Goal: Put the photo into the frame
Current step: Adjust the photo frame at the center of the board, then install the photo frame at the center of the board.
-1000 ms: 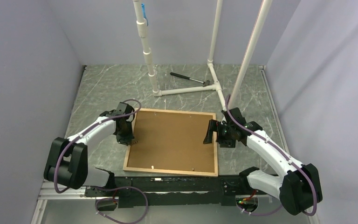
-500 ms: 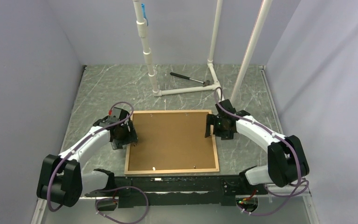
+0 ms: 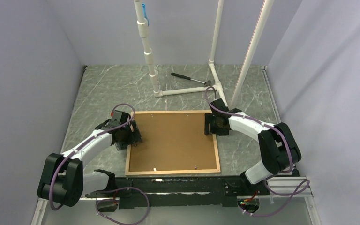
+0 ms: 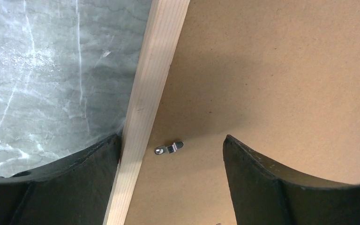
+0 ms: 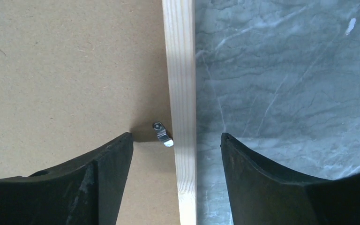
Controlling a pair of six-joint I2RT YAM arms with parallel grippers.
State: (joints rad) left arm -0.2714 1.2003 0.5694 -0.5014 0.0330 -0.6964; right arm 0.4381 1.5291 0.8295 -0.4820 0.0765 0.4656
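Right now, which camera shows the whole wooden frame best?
The top external view: there the frame shows all four wooden edges around the brown backing board. Each wrist view catches only one strip of wooden edge, a bit of board and a small metal clip.

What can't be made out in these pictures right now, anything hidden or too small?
- The photo: in no view; the brown backing board fills the frame, so whether it lies underneath is hidden.
- Top view: fingertips of the left end effector and right end effector are masked by their own wrists.
- Wrist views: most of the frame is cut off by the edges.
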